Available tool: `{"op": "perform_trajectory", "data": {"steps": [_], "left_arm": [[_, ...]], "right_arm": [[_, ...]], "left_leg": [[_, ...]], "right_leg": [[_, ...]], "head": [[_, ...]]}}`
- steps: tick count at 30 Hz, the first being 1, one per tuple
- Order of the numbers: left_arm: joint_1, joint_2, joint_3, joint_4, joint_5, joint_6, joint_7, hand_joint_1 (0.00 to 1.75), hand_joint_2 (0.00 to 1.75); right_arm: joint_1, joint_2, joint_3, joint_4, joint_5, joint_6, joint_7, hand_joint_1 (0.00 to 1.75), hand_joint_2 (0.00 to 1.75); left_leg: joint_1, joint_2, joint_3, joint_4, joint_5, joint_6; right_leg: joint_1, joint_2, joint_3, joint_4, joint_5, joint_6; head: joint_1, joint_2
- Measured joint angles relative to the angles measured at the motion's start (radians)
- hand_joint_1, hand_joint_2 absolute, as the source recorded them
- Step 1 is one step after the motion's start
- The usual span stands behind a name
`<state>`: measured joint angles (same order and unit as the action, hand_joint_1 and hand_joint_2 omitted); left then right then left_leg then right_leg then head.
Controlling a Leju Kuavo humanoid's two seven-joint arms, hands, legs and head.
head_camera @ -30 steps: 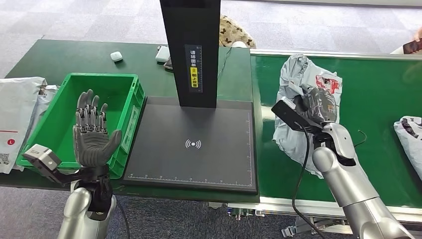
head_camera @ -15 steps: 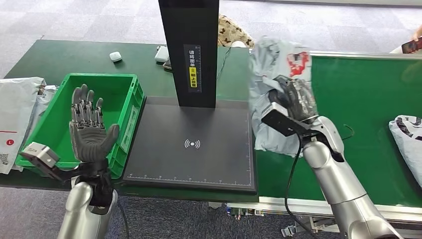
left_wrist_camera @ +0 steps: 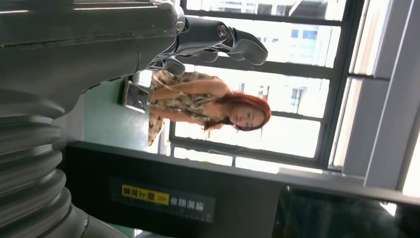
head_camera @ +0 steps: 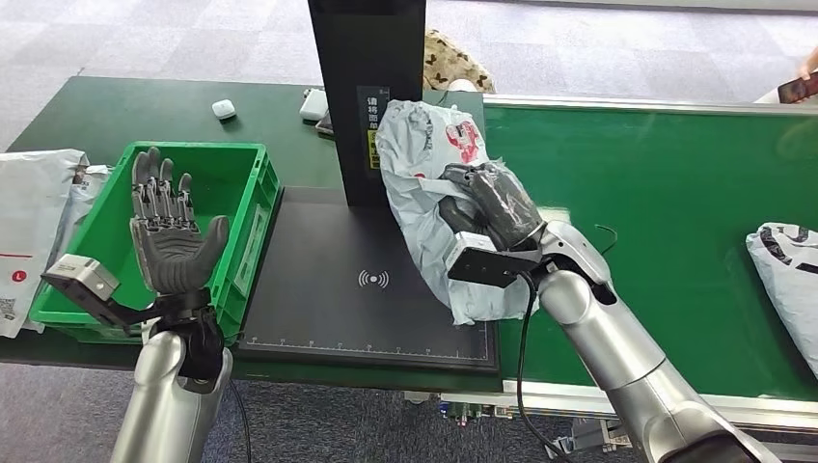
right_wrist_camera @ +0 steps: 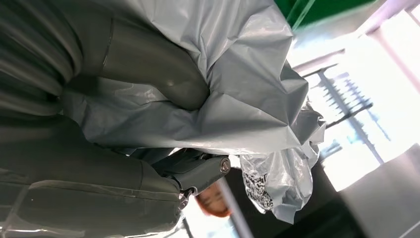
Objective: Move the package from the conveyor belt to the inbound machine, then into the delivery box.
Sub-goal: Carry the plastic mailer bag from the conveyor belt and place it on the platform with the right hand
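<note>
- Our right hand (head_camera: 492,207) holds the grey package (head_camera: 424,183) in its fingers (right_wrist_camera: 148,74), raised over the right side of the black scan pad (head_camera: 318,289), just beside the belt (head_camera: 675,193).
- The black post (head_camera: 362,58) stands close behind the package.
- Our left hand (head_camera: 169,241) is raised, fingers spread wide, holding nothing, in front of the green box (head_camera: 246,159); what shows of the inside is bare.
- Earbud case (head_camera: 225,109) on the desk (head_camera: 96,111); another bag (head_camera: 786,260) on the belt.

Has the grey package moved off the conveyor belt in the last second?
Yes. The right hand has carried the grey package leftward off the green conveyor belt; it now hangs over the right side of the black scanner platform, beside the black column.
</note>
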<state>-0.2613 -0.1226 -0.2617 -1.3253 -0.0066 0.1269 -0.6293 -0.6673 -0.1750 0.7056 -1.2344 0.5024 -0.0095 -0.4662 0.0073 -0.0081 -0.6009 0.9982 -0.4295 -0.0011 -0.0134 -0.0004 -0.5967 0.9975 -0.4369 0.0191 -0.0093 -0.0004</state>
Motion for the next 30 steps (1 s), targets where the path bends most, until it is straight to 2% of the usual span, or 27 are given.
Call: {"op": "perform_trajectory", "data": {"steps": [8, 10, 14, 16, 20, 25, 27, 30], "left_arm": [[-0.053, 0.0, 0.05, 0.046, 0.015, 0.063, 0.004, 0.0, 1.75], [-0.055, 0.0, 0.065, 0.049, 0.016, 0.073, 0.008, 0.0, 1.75], [-0.052, 0.002, 0.102, 0.05, 0.013, 0.085, 0.022, 0.0, 1.75], [-0.051, 0.004, 0.114, 0.05, 0.009, 0.084, 0.032, 0.0, 1.75], [-0.05, 0.007, 0.118, 0.051, 0.006, 0.09, 0.039, 0.0, 1.75], [-0.047, 0.007, 0.114, 0.056, 0.01, 0.115, 0.055, 0.0, 1.75], [-0.046, 0.007, 0.111, 0.057, 0.01, 0.128, 0.066, 0.0, 1.75], [-0.046, 0.007, 0.108, 0.058, 0.009, 0.141, 0.074, 0.0, 1.75]], "right_arm": [[-0.143, 0.148, 0.203, 0.078, -0.116, 0.138, -0.002, 1.75, 1.75], [-0.168, 0.174, 0.248, 0.104, -0.122, 0.188, 0.025, 1.75, 1.75], [-0.235, 0.231, 0.397, 0.259, -0.056, 0.367, 0.137, 1.75, 1.75], [-0.246, 0.255, 0.475, 0.357, -0.036, 0.399, 0.131, 1.75, 1.75], [-0.252, 0.273, 0.578, 0.477, -0.033, 0.432, 0.111, 1.75, 1.75], [-0.283, 0.273, 0.67, 0.535, 0.003, 0.495, 0.262, 1.75, 1.75], [-0.299, 0.273, 0.706, 0.557, 0.034, 0.491, 0.319, 1.75, 1.75], [-0.311, 0.267, 0.743, 0.583, 0.068, 0.46, 0.354, 1.75, 1.75]], "left_leg": [[0.002, 0.002, 0.001, -0.001, 0.001, -0.002], [0.002, 0.002, 0.0, -0.001, 0.001, -0.002], [0.003, 0.001, 0.001, -0.001, 0.001, -0.003], [0.003, -0.001, 0.0, -0.001, 0.001, -0.002], [0.003, -0.002, 0.0, 0.0, 0.001, -0.002], [0.002, -0.002, 0.0, 0.0, 0.001, -0.002], [0.002, -0.002, 0.001, 0.0, 0.001, -0.002], [0.002, -0.002, 0.003, 0.0, 0.001, -0.002]], "right_leg": [[0.004, 0.002, -0.001, 0.001, 0.001, -0.002], [0.004, 0.002, -0.001, 0.001, 0.0, -0.002], [0.004, 0.0, -0.001, 0.001, 0.0, -0.003], [0.004, -0.002, 0.0, 0.001, 0.0, -0.003], [0.002, -0.003, 0.0, 0.0, 0.0, -0.003], [0.001, -0.003, 0.0, 0.0, 0.0, -0.002], [0.001, -0.003, 0.001, -0.001, 0.0, -0.002], [0.001, -0.003, 0.002, -0.001, 0.0, -0.002]], "head": [[0.0, 0.0], [0.0, 0.0], [0.0, 0.0], [0.0, 0.0], [0.0, 0.0], [0.0, 0.0], [0.0, 0.0], [0.0, 0.0]]}}
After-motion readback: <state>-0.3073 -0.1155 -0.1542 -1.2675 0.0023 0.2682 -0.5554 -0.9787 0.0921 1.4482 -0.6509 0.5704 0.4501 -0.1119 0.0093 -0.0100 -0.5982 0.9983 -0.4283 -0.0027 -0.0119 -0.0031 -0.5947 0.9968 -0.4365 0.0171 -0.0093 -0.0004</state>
